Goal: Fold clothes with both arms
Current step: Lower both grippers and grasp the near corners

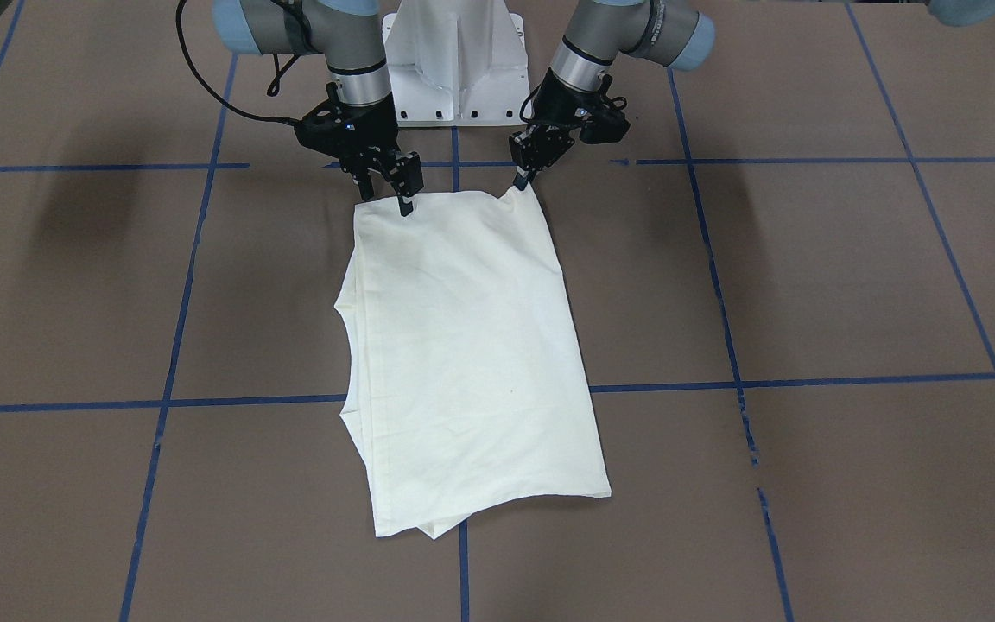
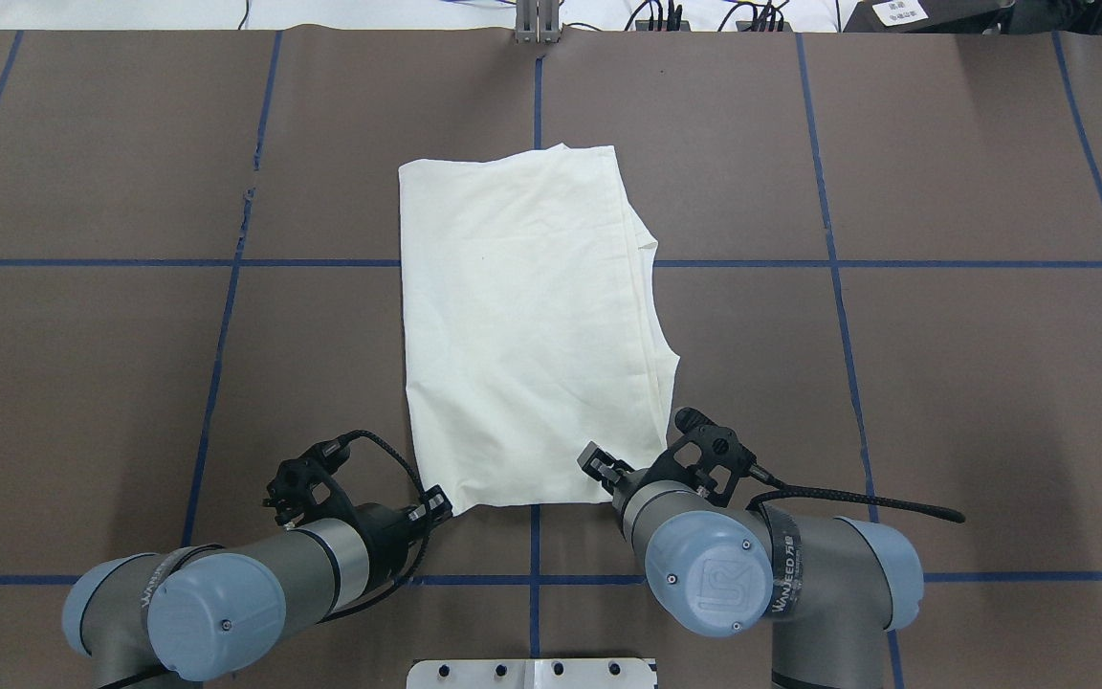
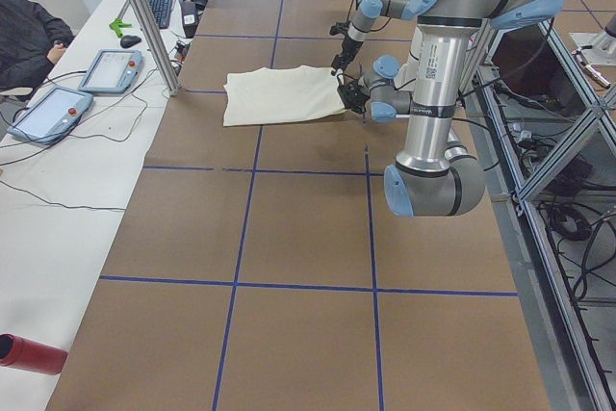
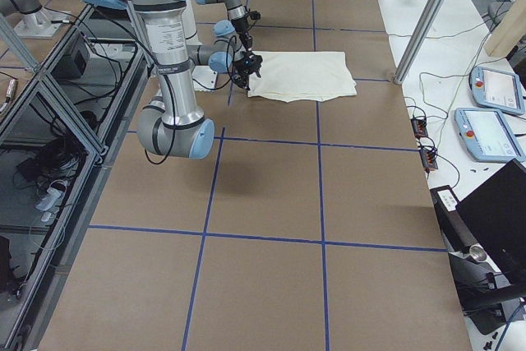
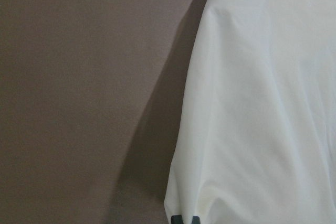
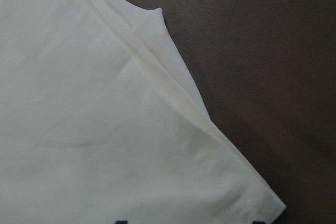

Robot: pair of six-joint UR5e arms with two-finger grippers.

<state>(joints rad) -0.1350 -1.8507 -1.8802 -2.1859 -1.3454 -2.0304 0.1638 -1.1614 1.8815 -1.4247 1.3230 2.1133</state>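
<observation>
I see the T-shirt lying mid-frame on the table, plain side up, already a narrow rectangle. The left gripper pinches its upper right corner; the right gripper is closing on the upper left edge. I judge the crosswise fold remains.

Matt cream cloth T-shirt, soft creases, matt brown paper-like table cover, smooth silver metal arms
</observation>
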